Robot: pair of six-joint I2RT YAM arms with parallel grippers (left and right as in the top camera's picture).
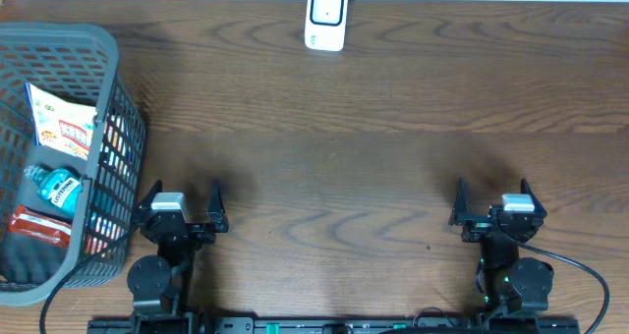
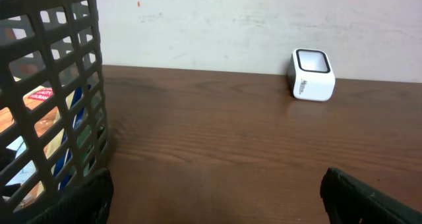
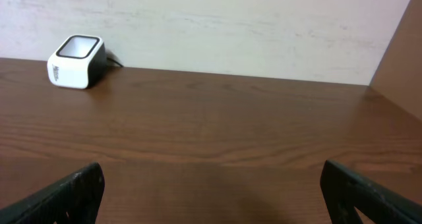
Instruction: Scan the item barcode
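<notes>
Scanner [image 1: 326, 18], boxy white plastic, sits on woodgrain table [image 1: 373, 177]; left end effector [image 1: 185, 191] and right end effector [image 1: 493, 189] gape empty.

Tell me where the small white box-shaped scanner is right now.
In the overhead view the small white scanner stands at the far edge of the brown wooden table, near its middle, well right of the grey mesh basket.

Dark brown table [image 1: 373, 128], heavy wood grain running side to side, a soft sheen across the middle. Behind its far edge, a pale wall [image 3: 231, 26], scuffed and smudged. At the right, a brown panel [image 3: 402, 59] rises beside the table.
</notes>
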